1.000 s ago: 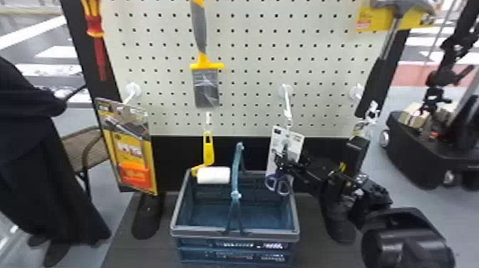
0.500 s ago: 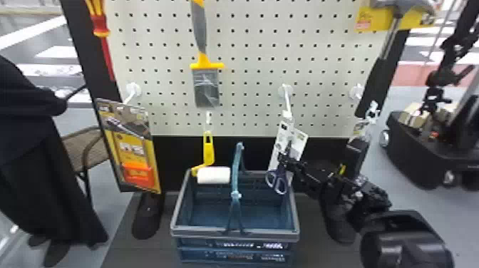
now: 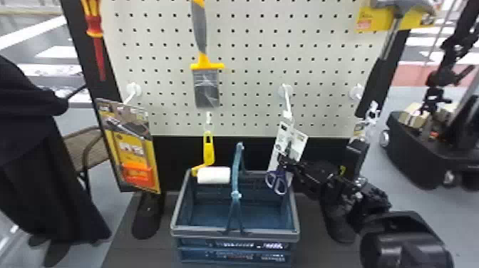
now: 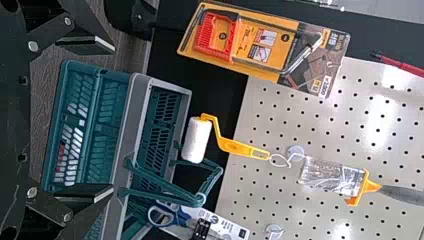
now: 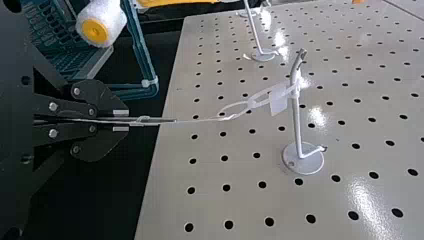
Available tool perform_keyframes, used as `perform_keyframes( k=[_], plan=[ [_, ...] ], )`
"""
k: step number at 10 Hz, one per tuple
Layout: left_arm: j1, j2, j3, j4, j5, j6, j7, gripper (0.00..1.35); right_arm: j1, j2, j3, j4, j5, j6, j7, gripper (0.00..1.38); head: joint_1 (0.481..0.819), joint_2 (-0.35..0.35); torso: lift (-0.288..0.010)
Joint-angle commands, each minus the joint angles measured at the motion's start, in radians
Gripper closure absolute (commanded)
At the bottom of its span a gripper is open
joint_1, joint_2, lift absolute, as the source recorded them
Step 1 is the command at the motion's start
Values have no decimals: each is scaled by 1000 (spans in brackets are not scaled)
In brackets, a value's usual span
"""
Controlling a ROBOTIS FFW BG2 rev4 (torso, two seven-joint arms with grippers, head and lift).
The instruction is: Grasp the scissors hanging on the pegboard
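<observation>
**Scissors card pinched, pack's on its hook**

My left tool [image 4: 107, 120] is spread wide with nothing in it, facing the blue basket [image 3: 233, 233] on the table [image 3: 124, 249]. A yellow paint roller [image 3: 213, 174] hangs over the basket's back-left corner. Right of that, the scissors [image 3: 277, 181] dangle on their card from a white hook [image 3: 286, 96] on the pegboard [image 3: 285, 53]. My right tool [image 5: 120, 120] is clamped tight on that card.

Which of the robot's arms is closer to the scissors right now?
Right. The right gripper grips the scissors by their card; the left gripper sits open, back across the basket from them.
</observation>
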Motion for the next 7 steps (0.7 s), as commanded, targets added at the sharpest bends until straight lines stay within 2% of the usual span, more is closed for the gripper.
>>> perform_keyframes(
  k=[1, 7],
  plan=[
    [0, 0, 0, 0, 0, 0, 0, 305, 0, 0, 0, 1, -1, -1, 0, 1291, 549, 0, -100],
    [-2, 2, -2, 2, 0, 0, 0, 305, 2, 0, 0, 1, -5, 1, 0, 1292, 549, 0, -100]
  ],
)
